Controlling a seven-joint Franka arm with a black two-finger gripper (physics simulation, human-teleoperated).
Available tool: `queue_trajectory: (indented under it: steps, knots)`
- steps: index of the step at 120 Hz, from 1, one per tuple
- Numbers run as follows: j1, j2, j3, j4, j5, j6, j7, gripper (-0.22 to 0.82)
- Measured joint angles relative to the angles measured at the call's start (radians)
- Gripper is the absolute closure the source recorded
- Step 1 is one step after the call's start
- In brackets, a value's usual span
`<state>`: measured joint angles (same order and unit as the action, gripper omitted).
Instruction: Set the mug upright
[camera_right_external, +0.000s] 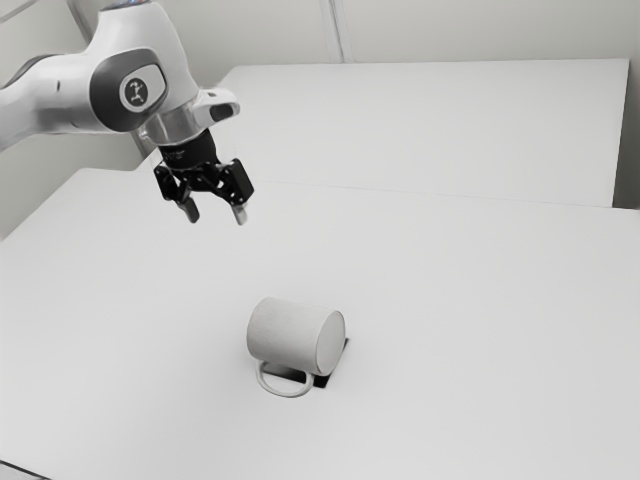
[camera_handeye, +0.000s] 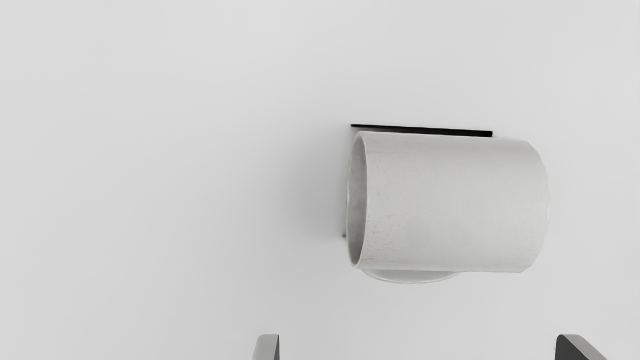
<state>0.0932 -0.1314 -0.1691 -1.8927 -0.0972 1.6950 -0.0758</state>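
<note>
Evidently only beginning the job: am hovering the gripper (camera_right_external: 217, 217) above the table (camera_right_external: 450, 280), well apart from the mug (camera_right_external: 285, 333), holding the jaws wide open and gripping nothing. Am seeing the mug lying on its side, mouth (camera_handeye: 357, 205) facing sideways, with the handle (camera_right_external: 285, 393) low by the table and a dark flat patch (camera_handeye: 425, 130) showing just beside the body; am not managing to tell the nature of that patch. Judging by this pose, am counting none of the righting as done: no contact, no grasp, no turn. Am therefore taking the present step to be the approach, and am leaving nearly everything to do: lining up with the body, lowering, closing, lifting slightly, turning the mouth upward, setting the base flat and letting go. Am expecting to be needing a descent toward the mug next, keeping the fingers (camera_handeye: 270, 348) spread for either side of the wall, probably after some sideways shift. Am reckoning on a round, smooth wall, possibly rolling or slipping under an uneven squeeze, and am minding the handle as a possible snag during the turn. Am also favouring a gentle release, for fear of toppling the mug
</note>
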Motion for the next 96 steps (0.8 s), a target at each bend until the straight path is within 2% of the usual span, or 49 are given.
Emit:
queue_trajectory:
  steps: [66, 96]
  knots:
    - [0.056, -0.018, 0.015, -0.310, -0.209, 0.256, 0.134, 0.00]
    - [0.060, -0.008, 0.021, -0.381, -0.318, 0.361, 0.219, 0.00]
